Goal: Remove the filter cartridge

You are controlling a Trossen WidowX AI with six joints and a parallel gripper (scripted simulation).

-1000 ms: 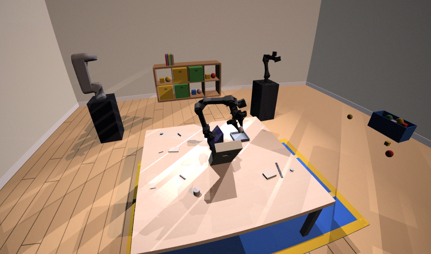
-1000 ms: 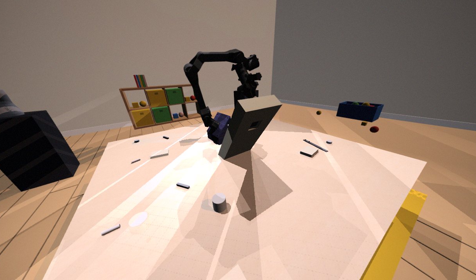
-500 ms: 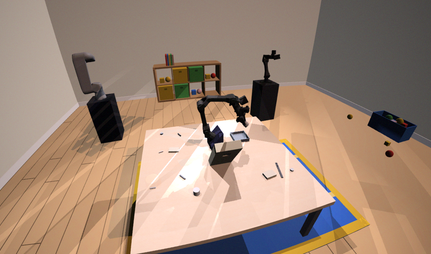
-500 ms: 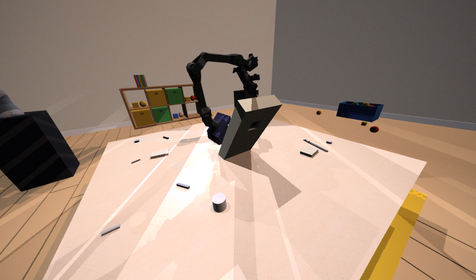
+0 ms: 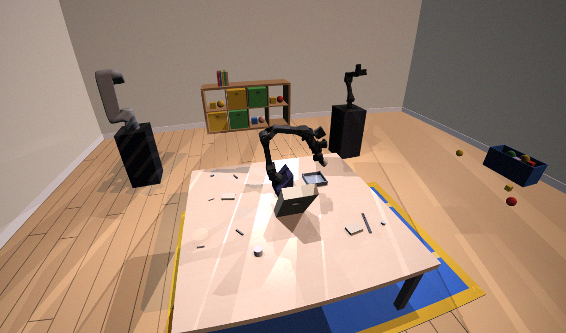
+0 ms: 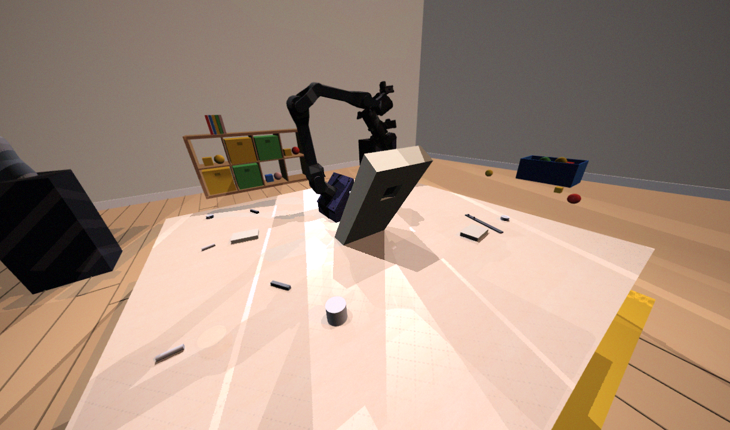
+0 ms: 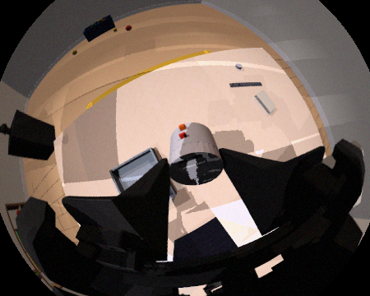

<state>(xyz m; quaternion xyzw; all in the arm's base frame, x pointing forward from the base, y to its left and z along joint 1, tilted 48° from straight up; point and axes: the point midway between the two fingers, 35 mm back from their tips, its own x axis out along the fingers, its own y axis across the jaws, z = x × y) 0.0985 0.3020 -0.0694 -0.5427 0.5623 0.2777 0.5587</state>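
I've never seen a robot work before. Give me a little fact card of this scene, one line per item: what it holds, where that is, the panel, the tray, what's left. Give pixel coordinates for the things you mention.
held item: filter cartridge (image 5: 325, 162) (image 7: 194, 141), with orange and red marks on its side
gripper (image 5: 321, 160) (image 7: 196, 158): shut on the cartridge
cartridge position: in the air, out of the panel, not in the tray
service panel (image 5: 295, 200) (image 6: 383, 197): standing tilted on the table
tray (image 5: 326, 182) (image 7: 154, 153): shallow, blue-grey, no cartridge inside
left to do: lay the cartridge on the tray floor, open the gripper, back away
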